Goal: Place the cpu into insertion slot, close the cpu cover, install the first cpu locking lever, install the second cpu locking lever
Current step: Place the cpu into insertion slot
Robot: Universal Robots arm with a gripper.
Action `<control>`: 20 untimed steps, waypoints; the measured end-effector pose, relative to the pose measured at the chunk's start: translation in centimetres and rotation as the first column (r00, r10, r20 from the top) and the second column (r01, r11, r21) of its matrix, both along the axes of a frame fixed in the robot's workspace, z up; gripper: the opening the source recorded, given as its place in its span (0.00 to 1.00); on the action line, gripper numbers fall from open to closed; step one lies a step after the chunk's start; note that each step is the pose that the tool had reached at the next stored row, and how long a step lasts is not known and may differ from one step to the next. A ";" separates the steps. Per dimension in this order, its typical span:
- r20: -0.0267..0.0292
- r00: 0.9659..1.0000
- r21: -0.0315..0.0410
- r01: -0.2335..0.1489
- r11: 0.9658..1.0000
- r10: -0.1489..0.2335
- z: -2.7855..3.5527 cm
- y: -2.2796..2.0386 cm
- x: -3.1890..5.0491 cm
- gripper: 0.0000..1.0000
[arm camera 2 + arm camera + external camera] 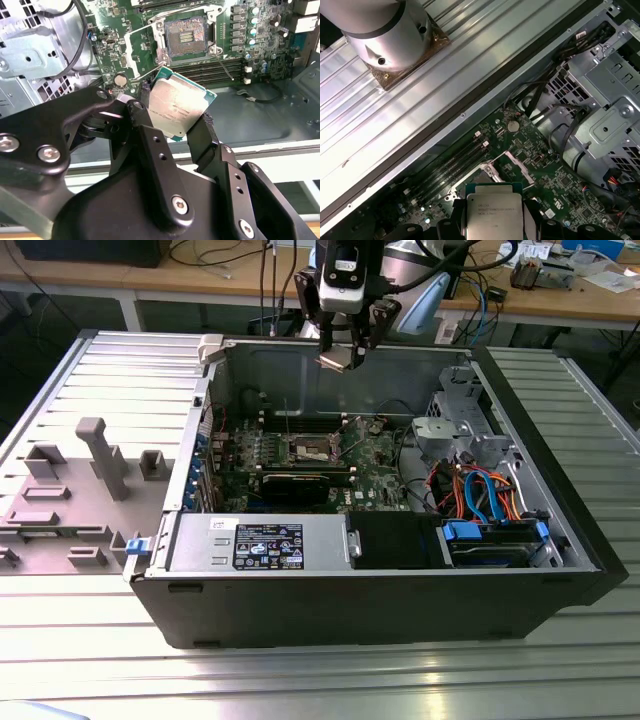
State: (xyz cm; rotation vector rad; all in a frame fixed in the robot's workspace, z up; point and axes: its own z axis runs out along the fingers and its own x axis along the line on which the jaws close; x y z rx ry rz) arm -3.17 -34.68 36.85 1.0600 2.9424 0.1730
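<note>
The ribbed metal bench carries an open computer case. Its green motherboard lies well below the tool. Along the case wall farthest from the tool, a power supply bears a black label with white print. The tool pinches the cpu by two opposite edges, tilted, faint print on its silver lid. The insertion slot lies beneath, apart from the chip, contact field exposed.

silver-grey cpu edged green, green motherboard, black fingers, blue and orange cables
</note>
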 end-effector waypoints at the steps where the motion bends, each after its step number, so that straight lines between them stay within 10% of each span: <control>1: -0.001 1.000 0.000 0.005 1.000 -0.005 -0.01 0.00 -0.01 0.55; 20: -0.001 0.999 0.000 0.050 0.999 -0.050 -0.04 0.00 -0.24 0.55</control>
